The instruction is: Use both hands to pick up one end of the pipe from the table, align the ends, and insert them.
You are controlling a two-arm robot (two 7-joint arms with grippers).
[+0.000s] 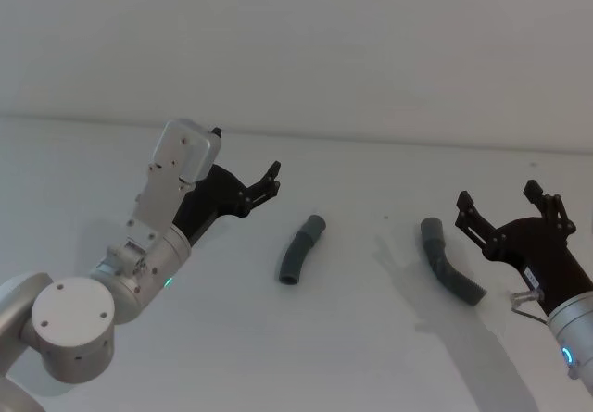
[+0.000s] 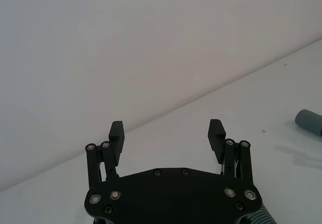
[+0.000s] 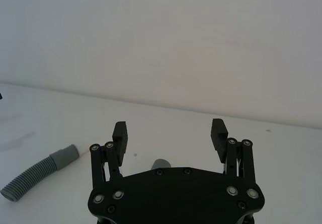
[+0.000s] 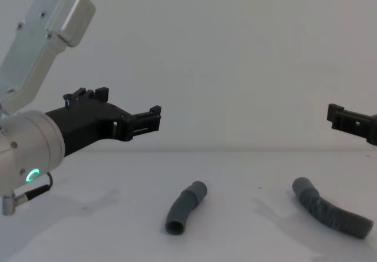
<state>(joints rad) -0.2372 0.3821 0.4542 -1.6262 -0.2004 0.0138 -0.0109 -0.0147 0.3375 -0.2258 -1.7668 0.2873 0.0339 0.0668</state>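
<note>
Left gripper [image 1: 248, 153] hung spread at nine o'clock; right gripper [image 1: 498, 196] spread at three; short piece [image 1: 300, 250] and corrugated piece [image 1: 449, 271] lay apart between, mid-table [image 1: 352, 347].

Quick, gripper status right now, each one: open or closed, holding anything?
Left gripper: open, holding nothing.
Right gripper: open, holding nothing.

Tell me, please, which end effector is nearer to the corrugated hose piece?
The right. The right end effector hovers open just right of the corrugated hose piece; the left end effector hovers open well to its left, beyond the short bent piece.
</note>
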